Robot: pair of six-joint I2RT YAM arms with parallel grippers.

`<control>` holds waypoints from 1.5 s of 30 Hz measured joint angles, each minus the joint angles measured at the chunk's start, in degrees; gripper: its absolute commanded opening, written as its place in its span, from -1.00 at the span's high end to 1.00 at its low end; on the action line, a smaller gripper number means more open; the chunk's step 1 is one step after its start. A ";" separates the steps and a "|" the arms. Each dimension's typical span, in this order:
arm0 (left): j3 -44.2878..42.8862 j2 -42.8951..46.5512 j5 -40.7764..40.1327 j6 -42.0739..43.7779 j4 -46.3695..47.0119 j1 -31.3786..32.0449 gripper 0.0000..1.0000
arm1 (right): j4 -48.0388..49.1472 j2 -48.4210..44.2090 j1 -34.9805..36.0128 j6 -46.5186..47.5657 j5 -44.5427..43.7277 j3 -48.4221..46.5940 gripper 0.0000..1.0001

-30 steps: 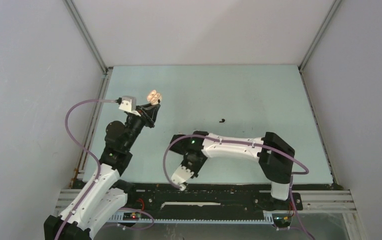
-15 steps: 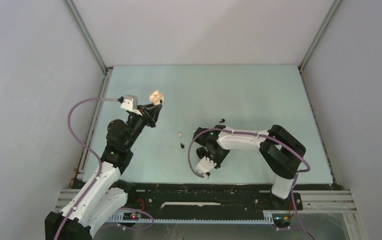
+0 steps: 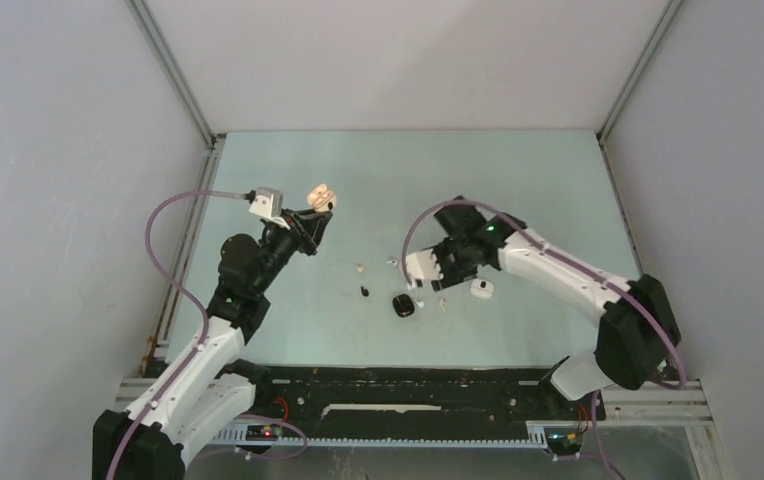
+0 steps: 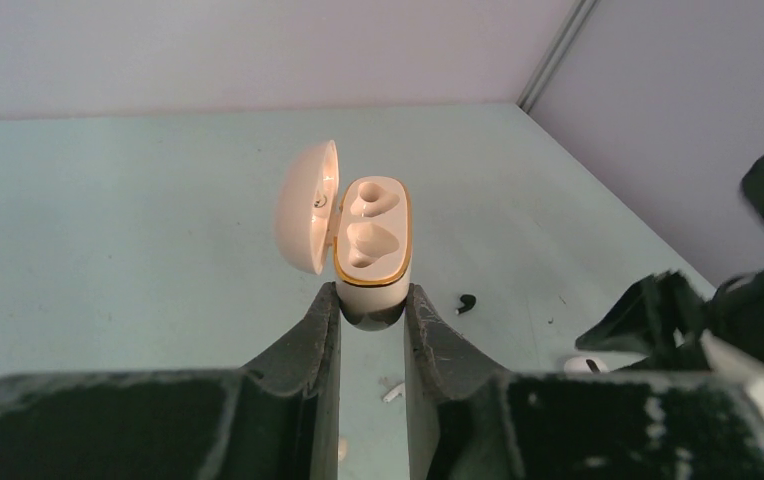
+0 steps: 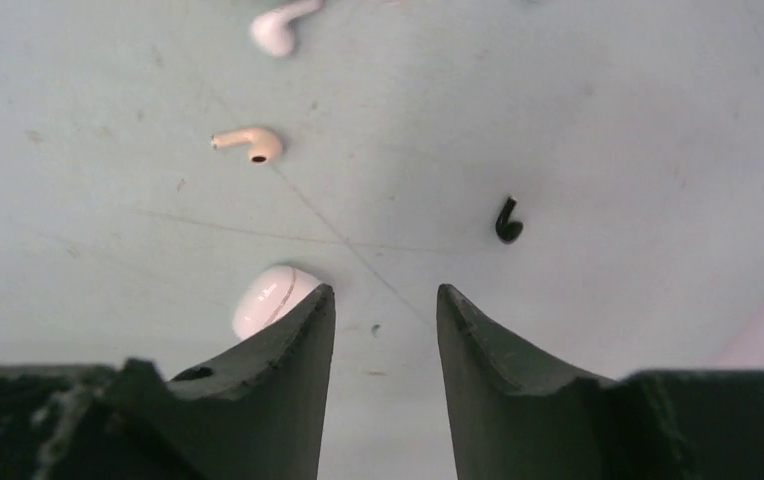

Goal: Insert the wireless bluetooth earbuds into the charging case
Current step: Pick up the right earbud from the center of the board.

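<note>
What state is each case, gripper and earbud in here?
beige case: lid open, both wells empty.
left gripper: shut on the beige case.
right gripper: open, holding nothing.
white case: closed, lying on the table.
black case: on the table; lid too small to tell.
beige earbud: loose on the table.
white earbud: loose on the table.
black earbud: loose on the table.

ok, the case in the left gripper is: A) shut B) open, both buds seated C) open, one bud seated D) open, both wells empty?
D: in the left wrist view the case, pinched by the left gripper, stands open with nothing seated in it.
</note>
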State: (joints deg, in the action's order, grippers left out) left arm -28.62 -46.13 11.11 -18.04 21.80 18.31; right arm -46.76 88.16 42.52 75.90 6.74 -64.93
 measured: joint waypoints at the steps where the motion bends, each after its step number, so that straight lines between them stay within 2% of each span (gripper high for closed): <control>1: 0.00 -0.31 0.37 -0.11 0.00 0.00 0.98 | 0.13 -1.53 -1.64 -2.62 2.29 -0.31 0.22; 5: 0.00 -1.14 1.55 -0.57 0.02 0.04 0.98 | 3.37 -4.96 -10.43 -21.94 13.40 -0.72 0.25; 9: 0.00 -1.46 1.77 -0.55 0.00 0.35 0.98 | 7.10 -2.38 -15.02 -40.35 18.62 -0.81 0.25; 12: 0.00 -1.66 1.79 -0.50 -0.02 0.59 0.98 | 8.22 1.49 -13.14 -49.77 18.75 -0.92 0.24; 17: 0.00 -1.70 1.75 -0.35 -0.07 0.70 0.98 | 8.37 9.20 -6.71 -60.81 14.56 -0.94 0.07; 21: 0.00 -1.70 1.70 0.07 -0.09 0.79 0.98 | 8.44 12.37 -3.63 -65.53 9.64 -0.94 0.07; 28: 0.00 -1.70 1.73 0.09 -0.11 0.96 0.98 | 9.03 12.57 -2.62 -68.54 3.69 -0.94 0.15; 45: 0.00 -1.70 1.75 0.15 -0.61 1.07 0.97 | 7.48 14.08 0.13 -69.24 0.20 -0.94 0.36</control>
State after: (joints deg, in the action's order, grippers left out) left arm -28.62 -47.83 12.86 -17.89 21.19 19.38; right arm -39.29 102.24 42.65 6.66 6.94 -65.87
